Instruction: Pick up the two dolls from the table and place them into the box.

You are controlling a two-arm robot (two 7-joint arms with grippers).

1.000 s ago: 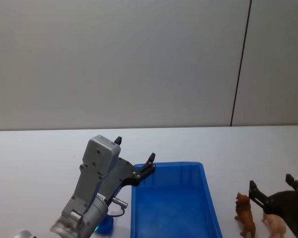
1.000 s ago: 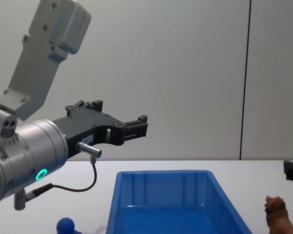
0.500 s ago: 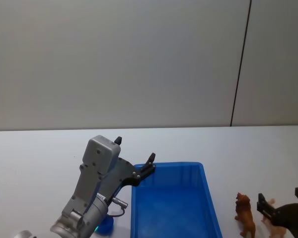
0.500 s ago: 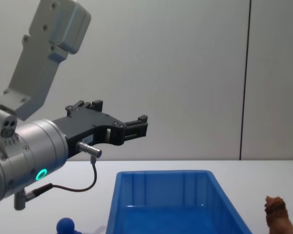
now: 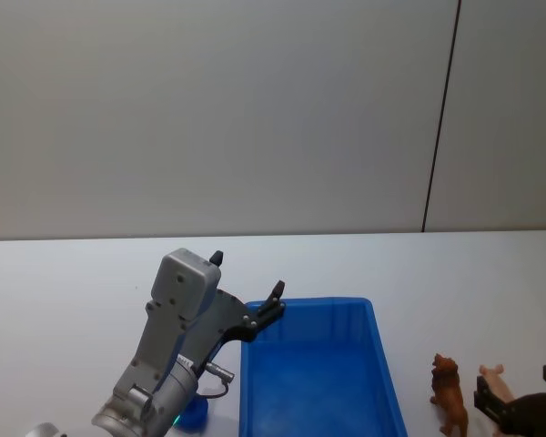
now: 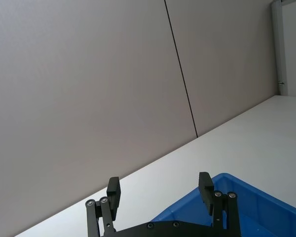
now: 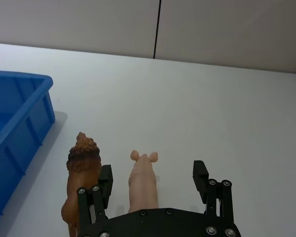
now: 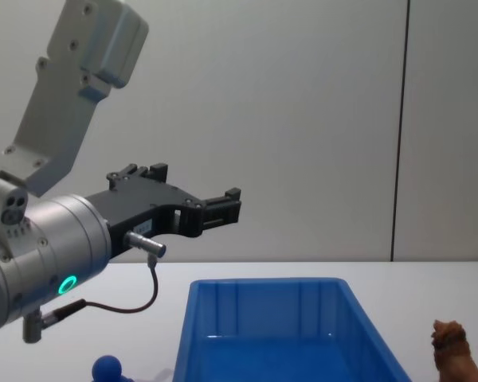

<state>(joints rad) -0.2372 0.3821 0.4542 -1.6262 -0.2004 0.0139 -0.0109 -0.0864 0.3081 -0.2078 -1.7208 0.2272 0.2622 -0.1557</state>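
Blue box (image 5: 320, 303): we see it on the white table (image 5: 73, 291), between the two arms.
Brown doll (image 5: 449, 393): stands upright on the table just right of the box, apart from it.
Pink doll (image 5: 494, 381): stands just right of the brown one, between the right fingers and touching neither.
Right gripper (image 7: 153, 172): we find it low around the pink doll, jaws wide open, one finger between the two dolls.
Left gripper (image 6: 159, 180): raised near the box's far left corner, jaws open, holding nothing.
Blue knob (image 8: 106, 368): on the table left of the box.
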